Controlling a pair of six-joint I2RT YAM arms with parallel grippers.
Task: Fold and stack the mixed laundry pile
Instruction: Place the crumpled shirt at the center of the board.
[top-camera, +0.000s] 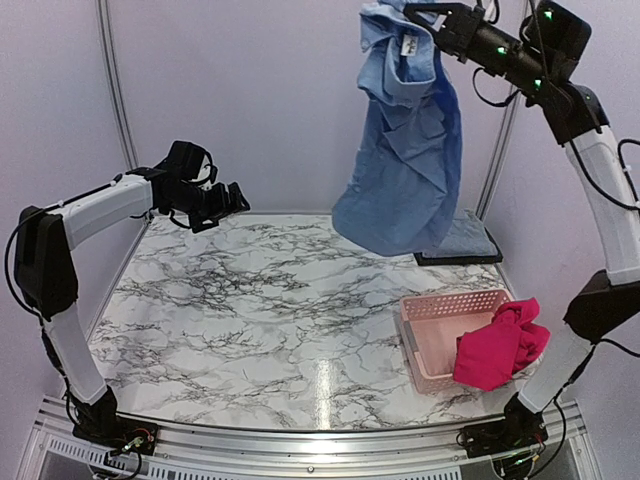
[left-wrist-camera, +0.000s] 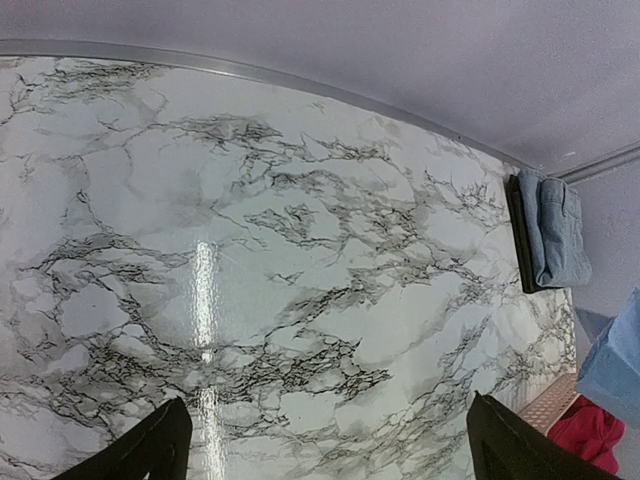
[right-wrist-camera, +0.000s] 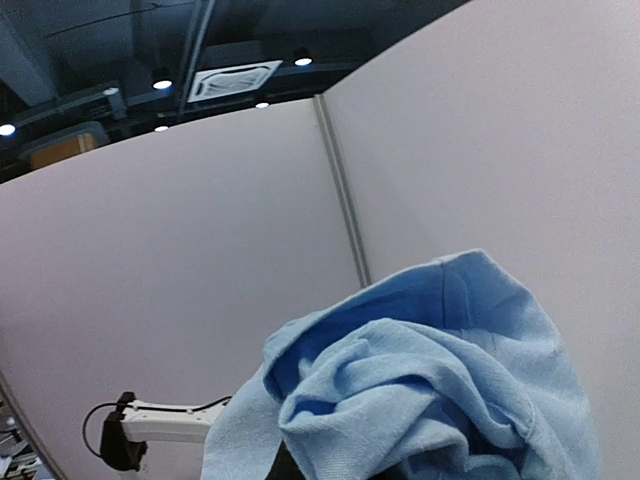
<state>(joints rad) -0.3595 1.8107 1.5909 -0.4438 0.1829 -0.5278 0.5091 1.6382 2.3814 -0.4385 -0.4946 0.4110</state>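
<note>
Right claw (top-camera: 420, 18) holds shirt (top-camera: 405, 150) aloft beside tray (top-camera: 465, 259).

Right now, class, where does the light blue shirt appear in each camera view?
Top external: light blue shirt hangs upper right, hem by the dark tray.
Left wrist: shirt a sliver at the right edge.
Right wrist: shirt bunched, lower right.
Shared landmark: pale wall, behind in all three.

Top external: high behind the arm bases (top-camera: 110, 425), looks down over the marble table (top-camera: 250, 300) to the far wall (top-camera: 280, 100). Left wrist: over the left side, looks down and right across the marble; shares the dark tray (left-wrist-camera: 518, 240) at far right with top. Right wrist: up high, tilted up at wall and ceiling (right-wrist-camera: 230, 60), blue shirt (right-wrist-camera: 430, 390) filling its near foreground.
</note>
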